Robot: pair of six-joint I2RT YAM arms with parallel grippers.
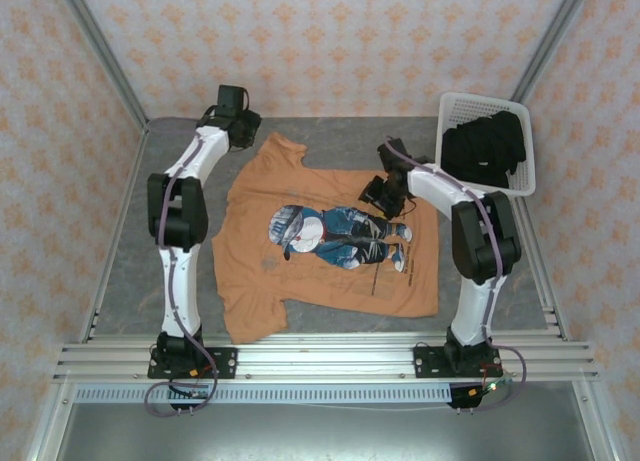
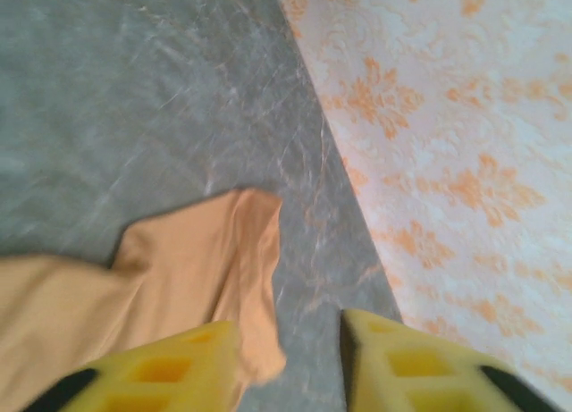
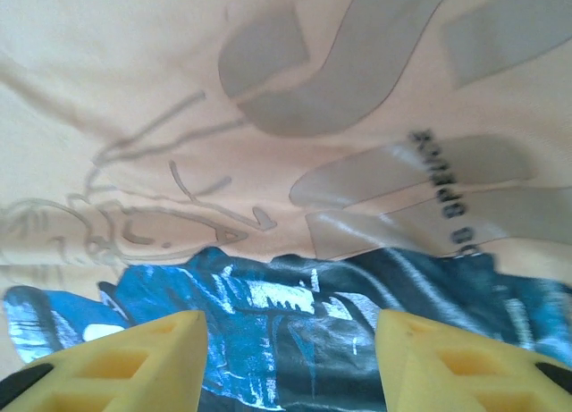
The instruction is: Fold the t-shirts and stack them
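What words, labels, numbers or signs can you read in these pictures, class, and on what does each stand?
No text can be read for certain.
Dark lettering on the orange t-shirt, beside its blue cartoon print: blurred and turned in the right wrist view, unreadable.
The same lettering in the top view: too small to read.
Black t-shirts and white basket: no lettering that I can make out.

Overhead overview; wrist close-ups on t-shirt [image 1: 330, 236]
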